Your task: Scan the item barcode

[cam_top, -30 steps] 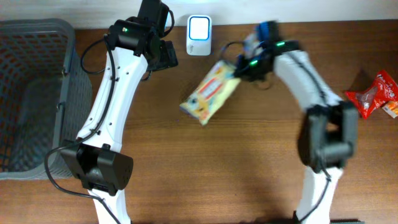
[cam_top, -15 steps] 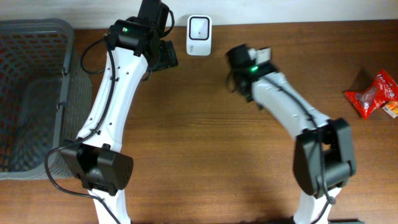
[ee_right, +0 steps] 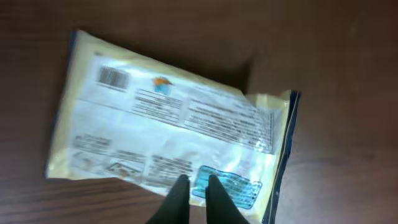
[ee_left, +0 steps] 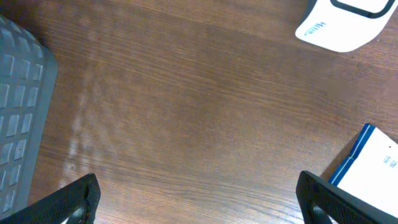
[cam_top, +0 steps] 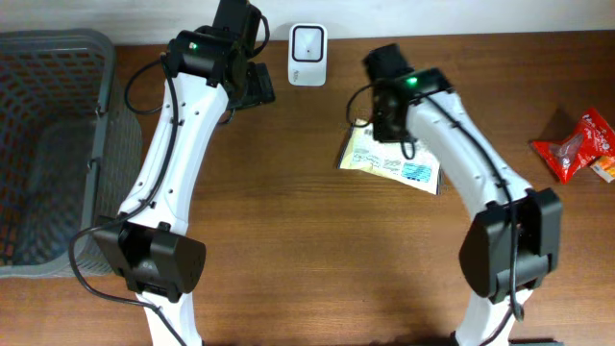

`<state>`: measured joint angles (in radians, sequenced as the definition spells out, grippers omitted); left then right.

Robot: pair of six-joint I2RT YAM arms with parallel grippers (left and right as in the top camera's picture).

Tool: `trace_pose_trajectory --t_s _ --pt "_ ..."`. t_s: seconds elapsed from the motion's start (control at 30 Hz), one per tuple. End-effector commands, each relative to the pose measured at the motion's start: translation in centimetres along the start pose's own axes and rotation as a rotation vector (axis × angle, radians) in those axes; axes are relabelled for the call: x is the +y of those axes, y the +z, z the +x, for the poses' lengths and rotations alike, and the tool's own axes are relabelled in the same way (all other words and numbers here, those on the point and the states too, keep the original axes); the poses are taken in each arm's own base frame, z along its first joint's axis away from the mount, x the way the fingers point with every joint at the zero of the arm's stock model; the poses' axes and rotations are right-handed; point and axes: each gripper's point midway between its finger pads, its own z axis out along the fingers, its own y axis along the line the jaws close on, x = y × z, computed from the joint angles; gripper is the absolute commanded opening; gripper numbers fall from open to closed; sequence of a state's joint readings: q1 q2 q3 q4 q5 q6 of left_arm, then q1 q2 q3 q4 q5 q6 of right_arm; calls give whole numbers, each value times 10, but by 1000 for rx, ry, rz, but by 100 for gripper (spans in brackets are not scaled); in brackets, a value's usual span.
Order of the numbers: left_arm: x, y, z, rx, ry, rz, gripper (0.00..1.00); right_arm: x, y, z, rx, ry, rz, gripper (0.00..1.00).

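- The packet (cam_top: 389, 161) lies flat on the table (cam_top: 288, 240), barcode (ee_right: 113, 77) up, at five o'clock from the scanner (cam_top: 307, 41).
- The right hand (ee_right: 194, 183) is over its edge, fingers nearly together; whether it pinches, I cannot tell.
- The left hand (ee_left: 196, 186) is spread wide and empty, at eight o'clock from the scanner.

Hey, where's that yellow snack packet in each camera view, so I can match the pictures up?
Overhead: the yellow snack packet lies just right of centre on the table.
Left wrist: only its blue-edged corner shows, at the bottom right.
Right wrist: it fills the middle, printed back facing up.
Shared landmark: the brown wooden table is in all three; the white scanner shows in the overhead and left wrist views only.
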<state>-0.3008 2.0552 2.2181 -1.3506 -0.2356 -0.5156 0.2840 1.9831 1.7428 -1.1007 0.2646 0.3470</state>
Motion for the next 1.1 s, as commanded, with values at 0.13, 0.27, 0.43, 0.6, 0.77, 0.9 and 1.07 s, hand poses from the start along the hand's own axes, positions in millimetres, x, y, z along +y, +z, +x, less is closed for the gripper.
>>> trace_pose_trajectory --t_s 0.13,0.27,0.43,0.6,0.77,0.9,1.07 --pt "0 -8 -3 -15 0 12 99 -66 110 71 187 142 80 11" --pt "0 -8 -3 -15 1 13 99 -103 84 65 261 230 78 25" --pt "1 -8 -3 -15 -1 12 99 -72 53 18 190 266 -166 34" --pt "0 -8 -3 -15 1 13 99 13 54 14 153 135 -517 28" --pt "0 -8 -3 -15 1 13 99 59 103 73 243 72 -428 29" --pt "0 -8 -2 -14 1 12 99 82 62 73 258 15 -484 37" --pt "0 -8 -3 -15 1 13 99 10 -20 -10 78 38 -333 73"
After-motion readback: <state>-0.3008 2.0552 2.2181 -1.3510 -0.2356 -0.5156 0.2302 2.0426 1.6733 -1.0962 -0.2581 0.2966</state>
